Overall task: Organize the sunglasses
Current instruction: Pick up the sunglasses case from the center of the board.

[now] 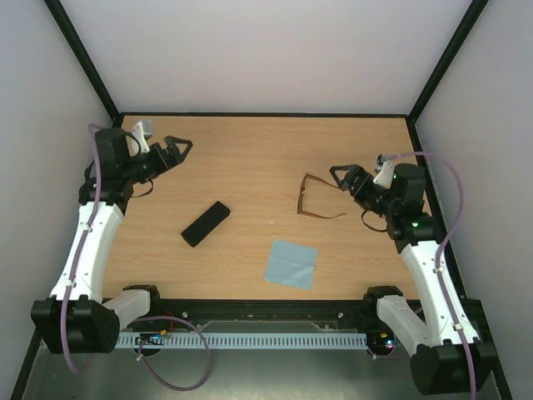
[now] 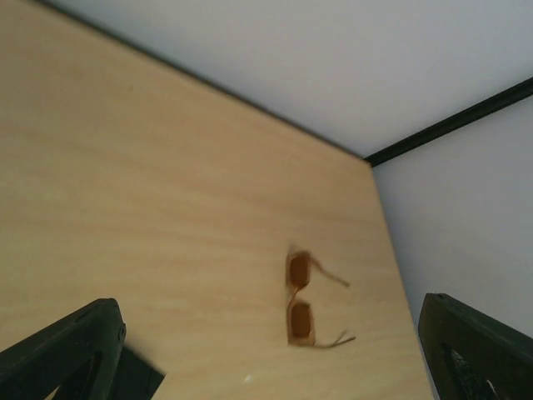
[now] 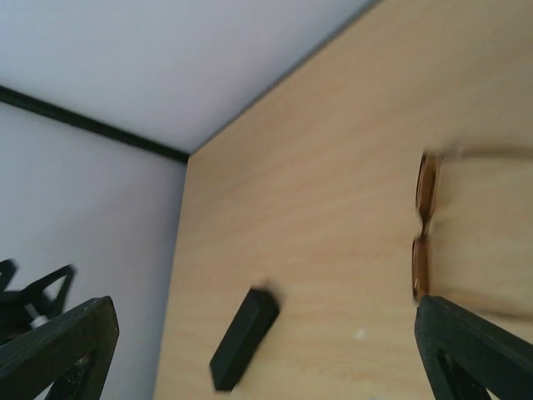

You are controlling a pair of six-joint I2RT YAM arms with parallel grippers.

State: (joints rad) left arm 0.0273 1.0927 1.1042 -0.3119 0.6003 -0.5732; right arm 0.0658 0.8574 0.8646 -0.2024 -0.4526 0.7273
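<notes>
The sunglasses (image 1: 310, 200) lie unfolded on the wooden table (image 1: 250, 158), right of centre, amber lenses to the left and slim temples pointing right. The left wrist view shows them ahead, at a distance (image 2: 300, 302). In the right wrist view they sit at the right edge (image 3: 422, 242). My right gripper (image 1: 339, 178) is open just right of the sunglasses, close to the far temple tip, with nothing between its fingers (image 3: 466, 350). My left gripper (image 1: 178, 150) is open at the far left of the table, also with nothing in it, its fingers (image 2: 71, 350) framing the lower corners of its wrist view.
A black oblong case (image 1: 206, 223) lies diagonally left of centre, also seen in the right wrist view (image 3: 244, 337). A light blue square cloth (image 1: 291, 263) lies near the front edge. White walls with black frame rails (image 1: 266, 115) bound the table on three sides.
</notes>
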